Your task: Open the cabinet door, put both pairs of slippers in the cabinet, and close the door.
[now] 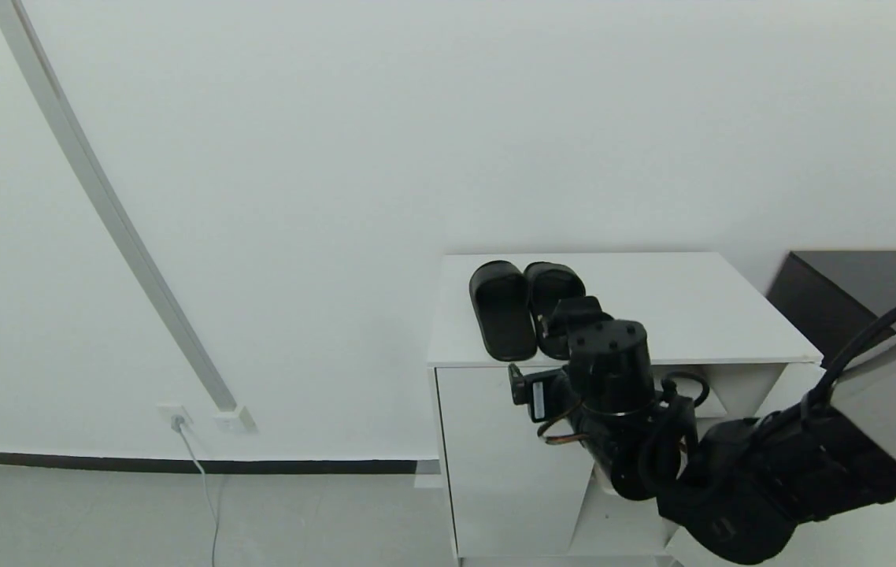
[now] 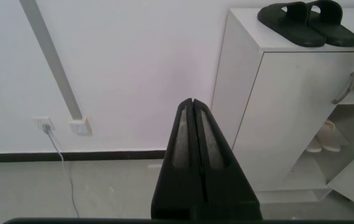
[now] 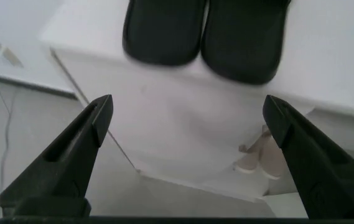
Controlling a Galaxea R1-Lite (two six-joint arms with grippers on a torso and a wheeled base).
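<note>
Your black slippers sit side by side on top of the white cabinet, near its front edge. A pale pair lies on a shelf inside. Your right gripper hovers just before the black pair, fingers wide apart. Your left gripper is off to the cabinet's side, fingers pressed together.

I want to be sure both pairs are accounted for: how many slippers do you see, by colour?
Black slippers, on top of the cabinet: 2
Pale slippers, inside the cabinet: 2, as far as can be made out
Total: 4
</note>
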